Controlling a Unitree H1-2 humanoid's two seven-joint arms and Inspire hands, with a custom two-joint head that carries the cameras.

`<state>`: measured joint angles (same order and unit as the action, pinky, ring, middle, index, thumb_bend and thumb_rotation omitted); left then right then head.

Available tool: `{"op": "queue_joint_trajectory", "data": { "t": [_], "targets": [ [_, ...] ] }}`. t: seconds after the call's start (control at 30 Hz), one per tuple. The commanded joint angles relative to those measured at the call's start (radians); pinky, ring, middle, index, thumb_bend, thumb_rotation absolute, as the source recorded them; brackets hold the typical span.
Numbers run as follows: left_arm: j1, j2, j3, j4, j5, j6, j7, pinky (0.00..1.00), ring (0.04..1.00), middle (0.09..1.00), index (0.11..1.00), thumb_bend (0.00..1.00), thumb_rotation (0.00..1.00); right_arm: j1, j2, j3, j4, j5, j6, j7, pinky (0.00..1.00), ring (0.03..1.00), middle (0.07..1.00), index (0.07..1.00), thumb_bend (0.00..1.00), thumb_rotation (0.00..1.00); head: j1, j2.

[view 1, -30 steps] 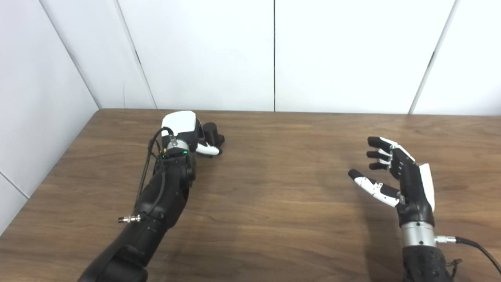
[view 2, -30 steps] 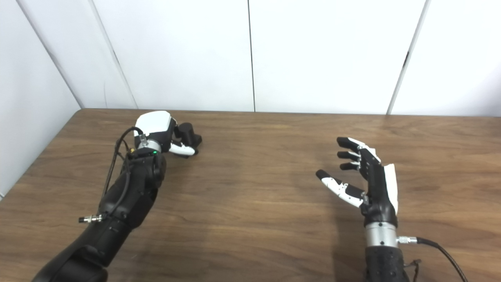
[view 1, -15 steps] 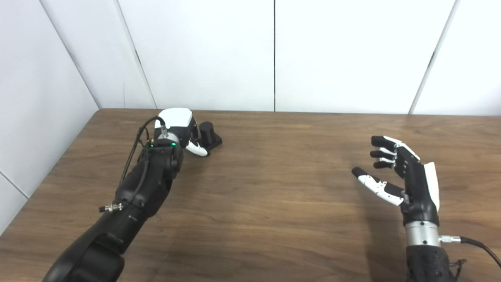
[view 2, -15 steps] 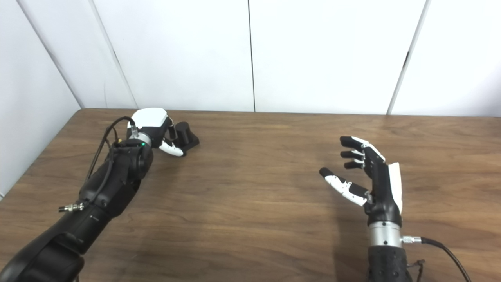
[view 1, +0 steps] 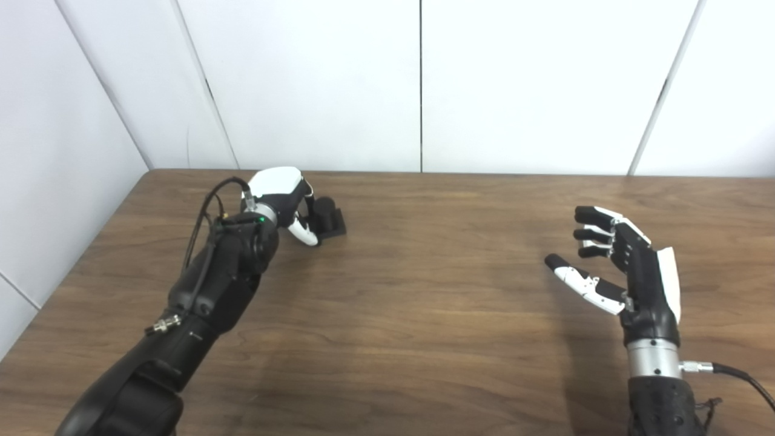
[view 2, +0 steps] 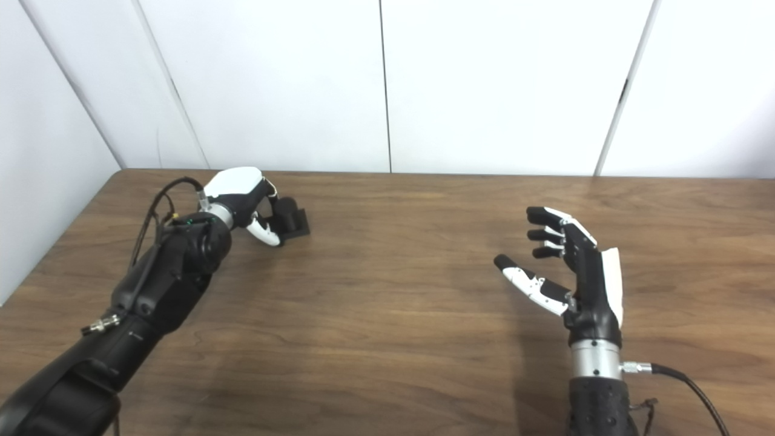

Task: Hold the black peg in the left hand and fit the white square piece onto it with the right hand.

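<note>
Your left hand (view 1: 283, 197) sits far left, fingers wrapped on the black peg (view 1: 327, 215). Right hand (view 1: 629, 269) near right, fingers spread, empty.

black peg (view 1: 327, 213), upright cylinder on square base, on table's far left

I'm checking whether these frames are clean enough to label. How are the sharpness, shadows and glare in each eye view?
Left eye view: evenly lit and sharp, no motion blur on the left hand or black peg; a soft shadow on the table beside the right hand. Right eye view: the same, with mild sheen on the wood near the far edge.
</note>
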<state>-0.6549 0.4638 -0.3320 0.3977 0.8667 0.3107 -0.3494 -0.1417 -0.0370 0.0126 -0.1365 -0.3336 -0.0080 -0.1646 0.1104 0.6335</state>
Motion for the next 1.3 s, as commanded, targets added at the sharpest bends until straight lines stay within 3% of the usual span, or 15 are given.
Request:
{"op": "queue_joint_trajectory", "data": {
  "t": [0.0, 0.53, 0.93, 1.27],
  "targets": [
    [-0.017, 0.031, -0.004, -0.024, -0.011, -0.02, 0.008, 1.0, 0.917, 0.859, 0.489, 0.52, 0.07, -0.038, 0.006, -0.005, -0.042, -0.006, -0.012, -0.012, 0.56, 0.675, 0.735, 0.704, 0.69, 0.19, -0.001, 0.002],
    [0.042, 0.031, -0.019, -0.082, -0.09, -0.178, 0.059, 1.0, 0.938, 0.865, 0.486, 0.52, 0.07, -0.04, 0.005, -0.014, -0.045, -0.004, -0.02, -0.009, 0.55, 0.664, 0.735, 0.703, 0.69, 0.17, -0.025, 0.006],
    [0.086, 0.012, -0.043, -0.24, -0.129, -0.248, 0.014, 1.0, 0.942, 0.86, 0.488, 0.52, 0.07, -0.044, 0.013, -0.009, -0.043, -0.023, -0.011, -0.015, 0.56, 0.671, 0.734, 0.702, 0.69, 0.21, -0.055, 0.01],
    [0.126, -0.02, -0.027, -0.378, -0.18, -0.247, -0.056, 1.0, 0.952, 0.866, 0.489, 0.52, 0.08, -0.043, 0.021, -0.009, -0.044, -0.033, -0.009, -0.017, 0.57, 0.666, 0.732, 0.705, 0.69, 0.22, -0.072, 0.017]
  ]
}}
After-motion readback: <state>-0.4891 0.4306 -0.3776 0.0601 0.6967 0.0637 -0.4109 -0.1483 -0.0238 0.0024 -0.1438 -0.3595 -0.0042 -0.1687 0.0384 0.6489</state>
